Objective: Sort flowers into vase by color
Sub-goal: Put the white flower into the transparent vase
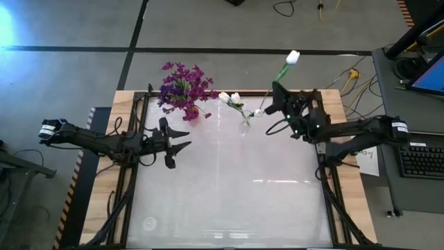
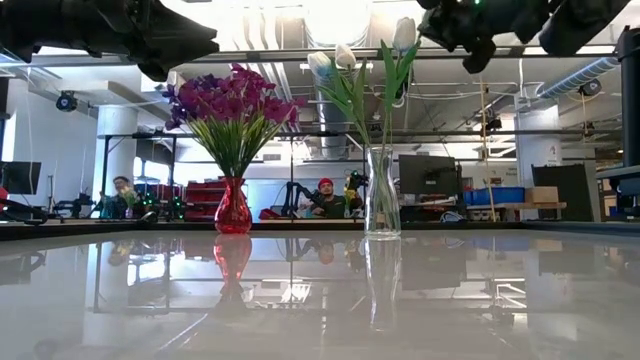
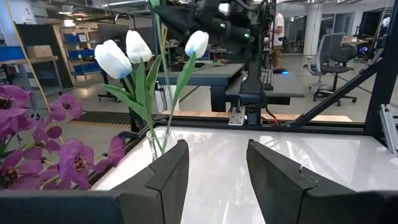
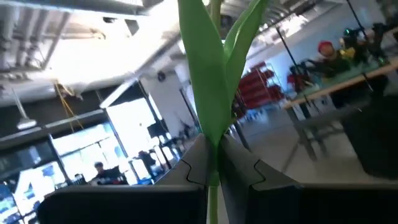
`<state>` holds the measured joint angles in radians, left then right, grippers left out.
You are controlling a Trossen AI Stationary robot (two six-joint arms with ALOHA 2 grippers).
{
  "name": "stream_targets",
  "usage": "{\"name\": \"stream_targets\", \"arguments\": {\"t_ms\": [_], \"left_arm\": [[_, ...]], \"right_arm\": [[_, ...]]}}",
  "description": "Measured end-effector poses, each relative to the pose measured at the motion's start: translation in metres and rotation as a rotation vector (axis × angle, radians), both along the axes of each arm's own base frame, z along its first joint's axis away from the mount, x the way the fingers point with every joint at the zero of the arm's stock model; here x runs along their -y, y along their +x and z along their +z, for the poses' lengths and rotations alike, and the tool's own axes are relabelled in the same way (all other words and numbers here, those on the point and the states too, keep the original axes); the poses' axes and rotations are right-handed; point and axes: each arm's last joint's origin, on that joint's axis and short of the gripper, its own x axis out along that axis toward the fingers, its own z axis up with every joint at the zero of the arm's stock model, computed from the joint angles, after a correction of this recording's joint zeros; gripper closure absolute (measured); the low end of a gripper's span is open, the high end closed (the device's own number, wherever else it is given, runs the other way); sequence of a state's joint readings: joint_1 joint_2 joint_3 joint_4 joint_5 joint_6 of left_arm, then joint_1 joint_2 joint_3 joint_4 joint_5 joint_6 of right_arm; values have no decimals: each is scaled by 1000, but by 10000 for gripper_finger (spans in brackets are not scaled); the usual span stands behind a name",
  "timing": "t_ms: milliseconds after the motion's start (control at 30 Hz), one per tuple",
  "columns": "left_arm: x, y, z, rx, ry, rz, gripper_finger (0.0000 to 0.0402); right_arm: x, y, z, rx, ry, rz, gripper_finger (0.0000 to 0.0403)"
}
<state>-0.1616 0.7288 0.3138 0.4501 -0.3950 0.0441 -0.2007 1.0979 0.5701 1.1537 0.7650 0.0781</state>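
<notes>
My right gripper [image 1: 277, 96] is above the table's far right part, shut on a white tulip [image 1: 293, 57] with long green leaves [image 4: 208, 74]. This tulip's stalk slants down into the clear glass vase [image 2: 381, 190], which stands on its base and holds three white tulips [image 2: 330, 62], this one included. A red vase [image 2: 232, 207] to its left holds the purple flowers [image 1: 184, 87]. My left gripper [image 1: 177, 143] hovers open near the table's left side, its fingers pointing toward the table's right side. My right gripper pinches the tulip's green stalk [image 4: 212, 167] between its two fingers, just below where the leaves spread. It comes at the stalk from the table's right side. The bud [image 2: 404, 34] stands above the fingers, and the stalk tilts down into the clear vase's mouth [image 2: 380, 150].
The glossy white tabletop [image 1: 229, 194] stretches bare from the vases to the near edge. A dark frame [image 1: 135, 125] borders the table. A desk with a keyboard [image 1: 420, 160] stands to the right. People sit in the room behind [image 2: 322, 195].
</notes>
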Motion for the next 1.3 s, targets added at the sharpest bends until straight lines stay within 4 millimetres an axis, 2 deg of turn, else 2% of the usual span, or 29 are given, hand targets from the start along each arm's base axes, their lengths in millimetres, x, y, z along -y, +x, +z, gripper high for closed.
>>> {"name": "stream_targets", "arguments": {"t_ms": [233,467,667,867,1300], "left_arm": [[0,0,0,0,0,2,253],[0,0,0,3,-5,7,253],[0,2,-2,-5,-17,7,253],[0,4,-4,-14,-33,8,253],[1,7,-7,-28,-59,14,253]], "right_arm": [[18,7,-9,-22,-52,72,386],[23,24,-27,11,-99,92,386],[25,34,-41,-30,-107,106,382],[25,36,-45,-64,-104,105,356],[24,38,-49,-143,-71,117,270]]}}
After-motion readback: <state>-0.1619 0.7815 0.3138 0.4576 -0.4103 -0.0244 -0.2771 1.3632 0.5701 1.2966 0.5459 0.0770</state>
